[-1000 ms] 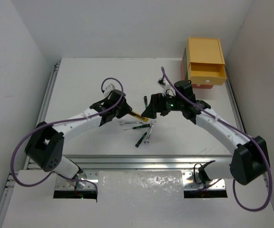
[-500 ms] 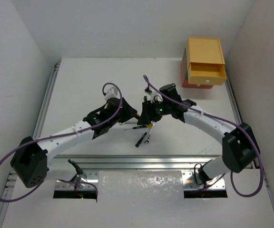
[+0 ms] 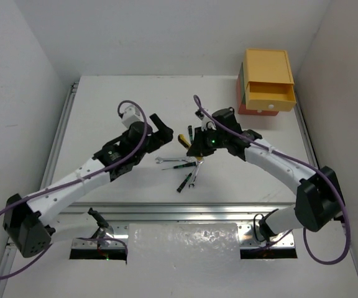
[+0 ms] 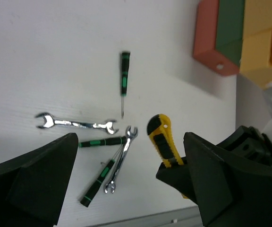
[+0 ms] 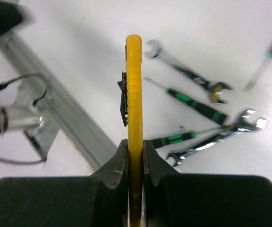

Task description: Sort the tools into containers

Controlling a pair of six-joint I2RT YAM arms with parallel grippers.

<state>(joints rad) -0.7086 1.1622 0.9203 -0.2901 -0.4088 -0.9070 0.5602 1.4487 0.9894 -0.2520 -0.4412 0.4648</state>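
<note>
Shiny chromed metal wrenches [image 4: 74, 124], matt yellow plastic utility knife [image 5: 134, 85], matt white tabletop [image 4: 55, 47].

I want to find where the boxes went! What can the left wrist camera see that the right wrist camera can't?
Only the left wrist view shows the coloured drawers, at its top right, and the left end effector with its fingers wide apart. Only the right wrist view shows a thin black wire. Both show the yellow-black utility knife gripped by the right end effector, two silver wrenches and the black-green screwdrivers.
</note>
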